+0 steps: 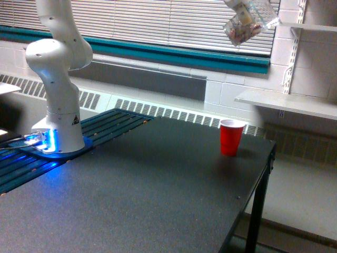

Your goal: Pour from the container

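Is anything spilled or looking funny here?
Nothing is spilled on the table. The clear cup hangs tilted high above the upright red cup, its brownish bits still inside. That tilt suits pouring, so nothing stands out.

One clear cup (pixel 246 23), one red cup (pixel 231 137)

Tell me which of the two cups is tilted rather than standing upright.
The clear plastic cup, held high near the top of the exterior view, is tilted, with brownish bits inside. The red cup stands upright on the black table, directly below it.
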`<state>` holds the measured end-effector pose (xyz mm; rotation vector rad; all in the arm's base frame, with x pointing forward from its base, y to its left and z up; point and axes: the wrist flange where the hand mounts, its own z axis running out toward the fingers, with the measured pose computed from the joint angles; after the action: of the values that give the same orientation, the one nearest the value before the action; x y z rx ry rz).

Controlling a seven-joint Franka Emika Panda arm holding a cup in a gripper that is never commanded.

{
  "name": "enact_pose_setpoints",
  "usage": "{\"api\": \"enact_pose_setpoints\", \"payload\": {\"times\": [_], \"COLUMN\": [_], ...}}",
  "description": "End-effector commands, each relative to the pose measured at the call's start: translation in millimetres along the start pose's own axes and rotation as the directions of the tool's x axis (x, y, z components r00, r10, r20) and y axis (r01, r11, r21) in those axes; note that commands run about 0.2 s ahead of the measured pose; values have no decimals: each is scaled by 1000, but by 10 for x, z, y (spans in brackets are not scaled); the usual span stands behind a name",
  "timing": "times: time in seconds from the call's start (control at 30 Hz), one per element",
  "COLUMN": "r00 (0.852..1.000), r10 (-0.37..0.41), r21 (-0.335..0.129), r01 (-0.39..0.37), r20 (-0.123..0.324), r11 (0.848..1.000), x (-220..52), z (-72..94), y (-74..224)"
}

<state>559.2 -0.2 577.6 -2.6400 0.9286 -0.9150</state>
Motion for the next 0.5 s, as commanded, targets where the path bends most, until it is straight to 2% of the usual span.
{"api": "enact_pose_setpoints", "payload": {"times": [0.03, 0.27, 0.5], "r00": [999, 999, 995], "r10": [-29, -46, -94], "r21": [19, 4, 26], "r01": [29, 46, 94], "r20": [-23, -28, -17], "r11": [999, 999, 995], "x": [-49, -139, -353], "z": [-163, -131, -82], "y": [-169, -216, -339]}}
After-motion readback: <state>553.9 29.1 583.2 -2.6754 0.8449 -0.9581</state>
